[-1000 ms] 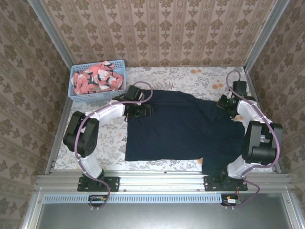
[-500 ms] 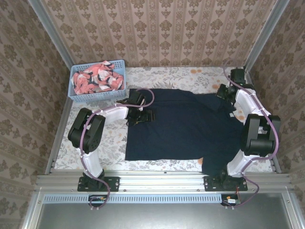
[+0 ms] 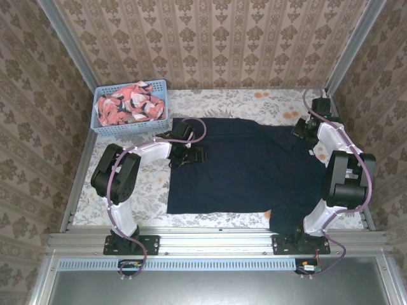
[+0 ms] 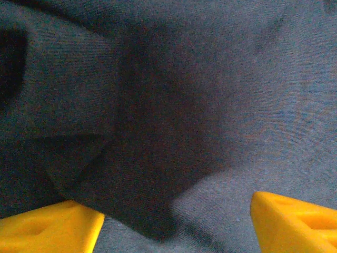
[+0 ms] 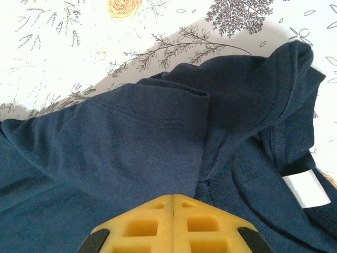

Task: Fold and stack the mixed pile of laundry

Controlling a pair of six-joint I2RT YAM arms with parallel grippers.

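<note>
Navy garment [image 3: 245, 168] is spread across the middle of the floral-covered table [image 3: 248, 100], mostly flat, with its far-right corner bunched into folds. The left gripper [image 3: 191, 154] sits low at the garment's far-left edge, and up close its yellow fingers [image 4: 292, 221] stand well apart with dark knit and a creased fold between them. Over on the right, the right gripper [image 3: 304, 132] hangs at the rumpled far-right corner, fingers pressed together tip to tip [image 5: 172, 197]; whether any cloth is nipped in there, I can't tell. A white tag [image 5: 306, 188] peeks out of the folds just beside it. The right arm's elbow [image 3: 346, 184] overhangs the garment's right side, hiding that edge. Back left, the coral-pink garment [image 3: 130, 105] lies heaped inside the light blue basket [image 3: 127, 128], well apart from both grippers.
</note>
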